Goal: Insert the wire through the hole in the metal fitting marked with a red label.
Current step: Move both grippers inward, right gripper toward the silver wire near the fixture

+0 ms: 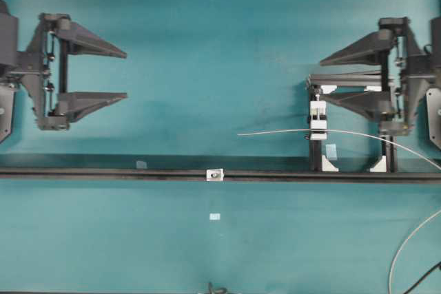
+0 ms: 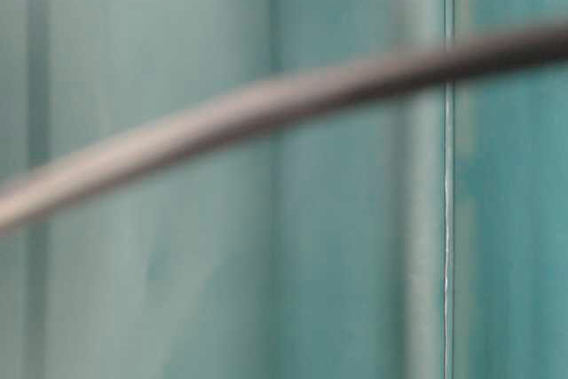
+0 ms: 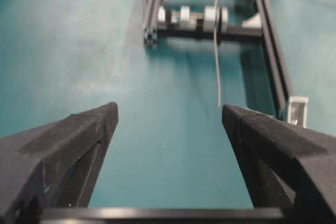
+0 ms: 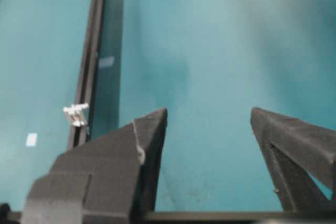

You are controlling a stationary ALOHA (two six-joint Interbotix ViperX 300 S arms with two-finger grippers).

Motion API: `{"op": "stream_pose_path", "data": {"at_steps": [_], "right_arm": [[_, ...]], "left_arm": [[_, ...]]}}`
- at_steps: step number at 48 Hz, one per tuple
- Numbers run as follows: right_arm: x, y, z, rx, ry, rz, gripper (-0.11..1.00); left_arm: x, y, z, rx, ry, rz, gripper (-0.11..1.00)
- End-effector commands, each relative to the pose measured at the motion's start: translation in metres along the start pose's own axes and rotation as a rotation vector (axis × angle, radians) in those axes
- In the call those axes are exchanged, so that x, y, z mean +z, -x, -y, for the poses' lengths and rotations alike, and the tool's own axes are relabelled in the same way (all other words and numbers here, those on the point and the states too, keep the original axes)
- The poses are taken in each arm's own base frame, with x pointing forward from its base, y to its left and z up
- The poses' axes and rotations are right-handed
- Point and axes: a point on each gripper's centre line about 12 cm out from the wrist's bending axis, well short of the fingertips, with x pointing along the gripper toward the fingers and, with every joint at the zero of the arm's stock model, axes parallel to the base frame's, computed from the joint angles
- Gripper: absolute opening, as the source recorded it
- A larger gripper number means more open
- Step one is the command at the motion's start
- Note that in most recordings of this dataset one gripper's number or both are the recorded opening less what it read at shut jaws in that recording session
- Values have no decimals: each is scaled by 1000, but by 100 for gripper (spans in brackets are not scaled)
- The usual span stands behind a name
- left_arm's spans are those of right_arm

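Both grippers gape with nothing between their fingers: left gripper point(image 1: 126, 74) at the left edge, right gripper point(image 1: 321, 79) at the right. A thin wire point(image 1: 303, 131) lies through a white clamp point(image 1: 318, 120) beside the right gripper. On the black rail point(image 1: 103, 173) sits the tiny metal fitting point(image 1: 215, 174); its hole seems a dark speck

Overhead looks down; table-level close, blurred; wrist views forward.
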Motion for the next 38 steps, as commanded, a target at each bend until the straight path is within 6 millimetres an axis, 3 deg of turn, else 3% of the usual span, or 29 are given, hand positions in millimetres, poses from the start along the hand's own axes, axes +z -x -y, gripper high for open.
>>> {"op": "stream_pose_path", "data": {"at_steps": [1, 18, 38], "right_arm": [[6, -11, -5, 14, 1, 6, 74], [-21, -46, -12, 23, -39, -116, 74], [-43, -59, -18, 36, -33, -182, 74]], "left_arm": [[0, -7, 3, -12, -6, -2, 62], [-30, -31, 14, -47, -19, -60, 62], [-50, -47, 21, -66, -26, -111, 62]]}}
